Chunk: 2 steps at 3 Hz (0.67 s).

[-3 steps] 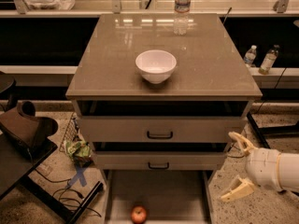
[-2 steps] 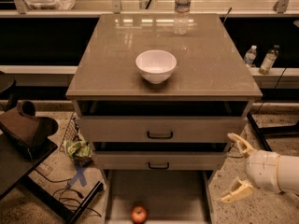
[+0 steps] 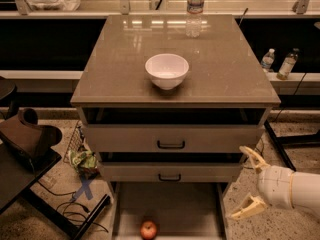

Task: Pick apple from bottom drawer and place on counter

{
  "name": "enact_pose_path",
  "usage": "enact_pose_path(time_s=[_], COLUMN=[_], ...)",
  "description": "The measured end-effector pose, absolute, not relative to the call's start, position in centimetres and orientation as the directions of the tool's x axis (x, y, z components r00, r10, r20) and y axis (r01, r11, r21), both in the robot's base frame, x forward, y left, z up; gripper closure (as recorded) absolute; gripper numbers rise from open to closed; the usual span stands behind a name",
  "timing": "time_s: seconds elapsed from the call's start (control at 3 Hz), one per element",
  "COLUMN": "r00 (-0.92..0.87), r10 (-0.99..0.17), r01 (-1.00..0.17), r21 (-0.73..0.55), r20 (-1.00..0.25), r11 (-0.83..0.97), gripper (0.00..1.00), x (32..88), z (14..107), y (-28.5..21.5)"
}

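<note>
A small red apple [image 3: 148, 229] lies on the floor of the pulled-out bottom drawer [image 3: 185, 206], near its front left. The glossy taupe counter [image 3: 220, 69] tops the cabinet. My gripper [image 3: 247, 183] is at the lower right, outside the drawer's right rail, with its two pale fingers spread wide apart and nothing between them. It is well to the right of the apple and far below the counter.
A white bowl [image 3: 167, 70] stands mid-counter. A water bottle [image 3: 194, 3] stands on the counter near its back edge. Two drawers with black handles [image 3: 170, 145] sit above the open one. A dark chair [image 3: 25, 139] and cables are at the left; bottles [image 3: 286, 64] at the right.
My gripper has shifted slightly to the left and down. The apple, bowl and drawers have not moved.
</note>
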State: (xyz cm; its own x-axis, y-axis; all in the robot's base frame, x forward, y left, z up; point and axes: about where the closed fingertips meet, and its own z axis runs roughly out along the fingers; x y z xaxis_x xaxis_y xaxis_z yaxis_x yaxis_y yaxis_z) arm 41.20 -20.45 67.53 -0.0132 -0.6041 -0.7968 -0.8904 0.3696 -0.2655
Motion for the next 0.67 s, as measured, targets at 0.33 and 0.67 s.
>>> enact_pose_path(time_s=[0.33,0.67], r00=[0.043,0.096], r10=[-0.526,-0.490], r01=[-0.879,-0.866], r21=[-0.282,-0.315], r20=[-0.850,-0.867], r11=[0.384,0.389], gripper=[0.00,0.00], x=[42.2,43.8], z=[60.7,54.4], y=[-17.5,-16.1])
